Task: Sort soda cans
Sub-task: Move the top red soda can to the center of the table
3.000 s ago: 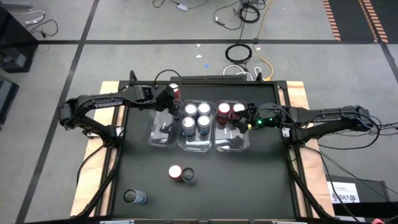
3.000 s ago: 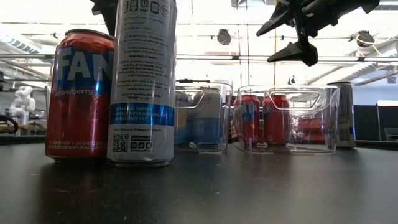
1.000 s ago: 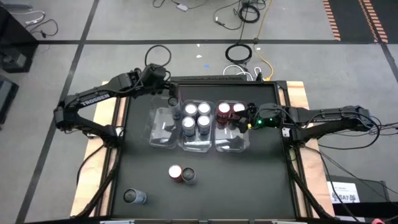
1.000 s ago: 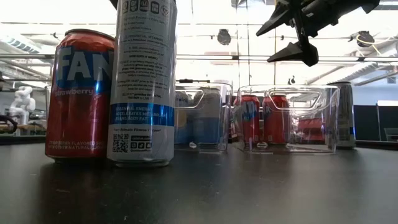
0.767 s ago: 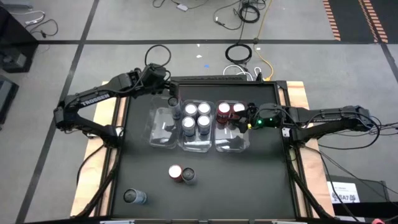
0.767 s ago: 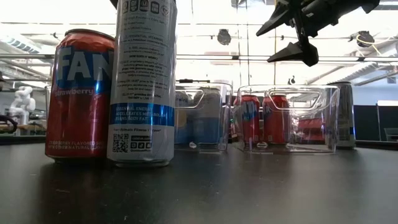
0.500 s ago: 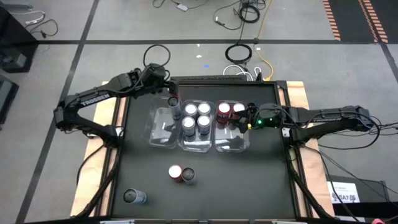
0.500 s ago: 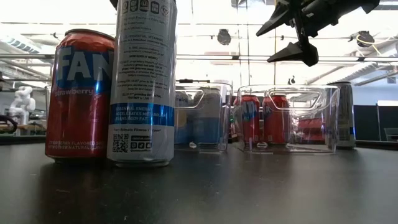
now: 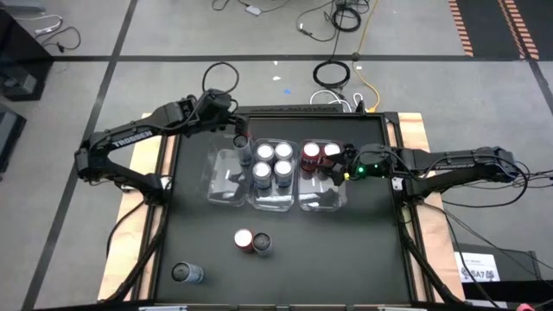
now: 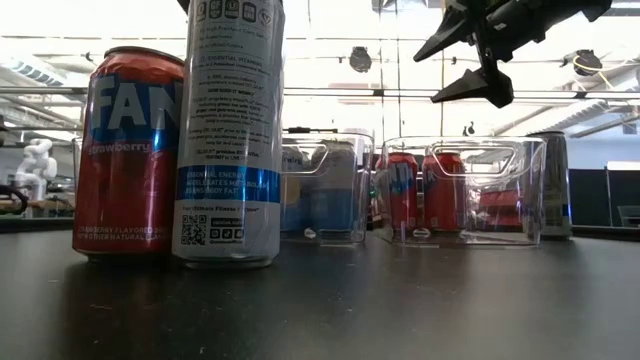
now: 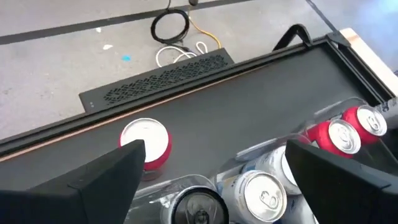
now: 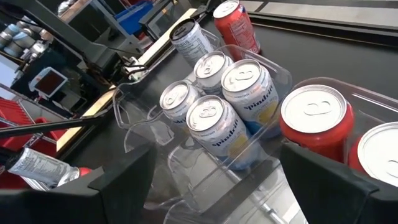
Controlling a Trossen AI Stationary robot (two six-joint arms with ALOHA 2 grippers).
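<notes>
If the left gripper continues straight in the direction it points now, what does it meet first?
Probably the red can standing on the table outside the bins. It sits nearly between the open fingers of the left gripper, just beyond the dark can. Depth is unclear, so it could pass above.

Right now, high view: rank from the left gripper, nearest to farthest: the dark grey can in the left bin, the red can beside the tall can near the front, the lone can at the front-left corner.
Left gripper sits open at the back-left.
1. Dark grey can in the clear plastic left bin, just in front of it.
2. Red can, front centre, touching the tall can.
3. Lone can, front-left corner.
</notes>
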